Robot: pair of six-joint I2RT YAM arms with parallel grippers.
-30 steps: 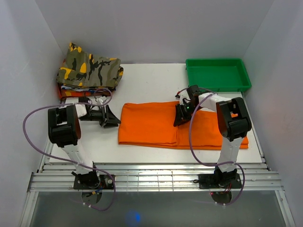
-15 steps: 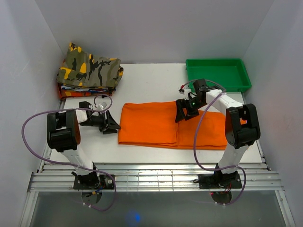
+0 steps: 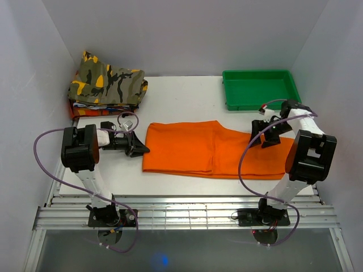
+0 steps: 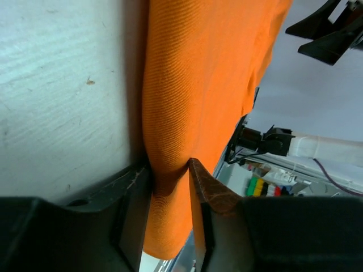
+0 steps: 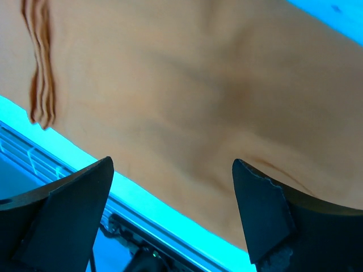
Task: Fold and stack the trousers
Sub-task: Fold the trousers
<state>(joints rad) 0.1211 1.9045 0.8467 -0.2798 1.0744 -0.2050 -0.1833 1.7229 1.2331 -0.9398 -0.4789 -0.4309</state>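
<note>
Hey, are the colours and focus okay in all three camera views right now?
Top external: even light, sharp, trousers vivid orange. Left wrist: fabric weave crisp, near fingers dark. Right wrist: strong cyan cast on the table, trousers washed to tan, slightly soft.

The top camera sits high behind my two bases and looks down and forward over the whole table [image 3: 181,93], with my left arm on its left side. The camera on my left wrist lies low and very near, looking out between the fingers of my left gripper [image 4: 169,164] along the trousers [image 4: 198,73] toward my right arm [image 4: 323,146], which the top view also takes in. The camera on my right wrist faces down past my right gripper [image 5: 171,163], close onto the same orange cloth that all three views share.
</note>
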